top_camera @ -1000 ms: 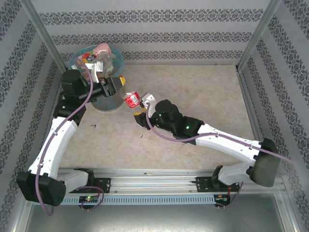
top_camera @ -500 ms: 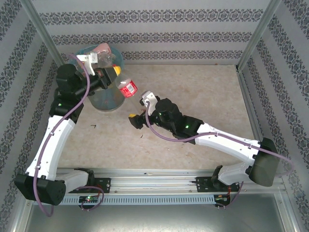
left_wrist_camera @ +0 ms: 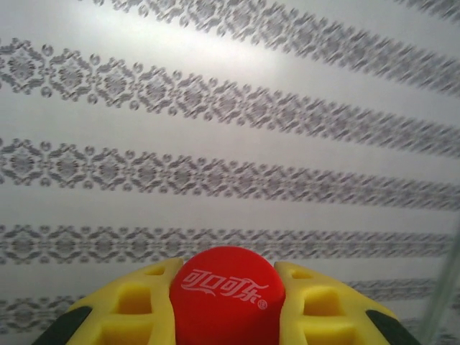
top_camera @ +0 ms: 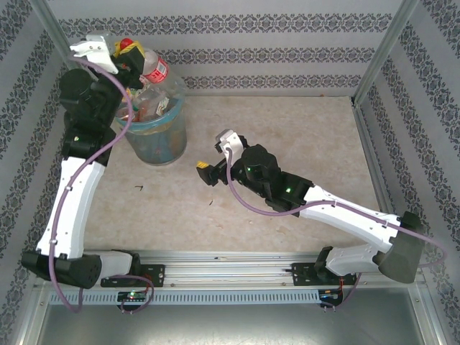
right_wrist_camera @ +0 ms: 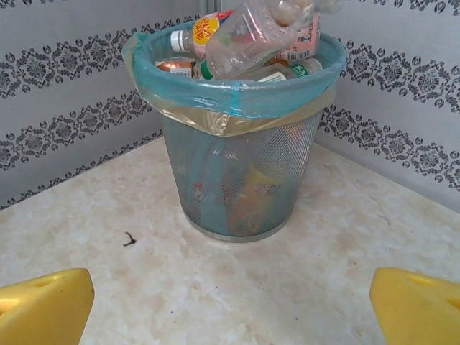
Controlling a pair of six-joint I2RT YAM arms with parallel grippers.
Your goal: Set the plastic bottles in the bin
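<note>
Left gripper [left_wrist_camera: 225, 296] is clenched on the red cap [left_wrist_camera: 225, 286] of the held bottle [top_camera: 154, 70], with a yellow finger [left_wrist_camera: 133, 305] hugging it on either side. The arm has it raised high at the back-left corner, with the clear, red-labelled body angling out above the bin [top_camera: 159, 140].

By the look of it, this bottle is empty. That would make it very light, thin-walled and slick, and likely to buckle if squeezed round the middle. The cap and neck are the stiff part, so the grip sits where I'd want it.

Right gripper [right_wrist_camera: 230, 313] hangs wide open and empty, some way above the table [top_camera: 302, 129], well apart from the bin and facing it.

Each camera adds something. The left wrist camera gives the cap-and-finger contact up close against the patterned wall [left_wrist_camera: 230, 108], but nothing of the bottle's body or what lies below. The overhead camera supplies that, placing the bottle above the rim. The right wrist camera, looking side-on, shows the bin's mesh wall, the blue liner [right_wrist_camera: 237, 97] folded over the rim, and the heap of bottles [right_wrist_camera: 251, 36] piled above it. With a pile that high, I'd worry a dropped bottle could roll off.
</note>
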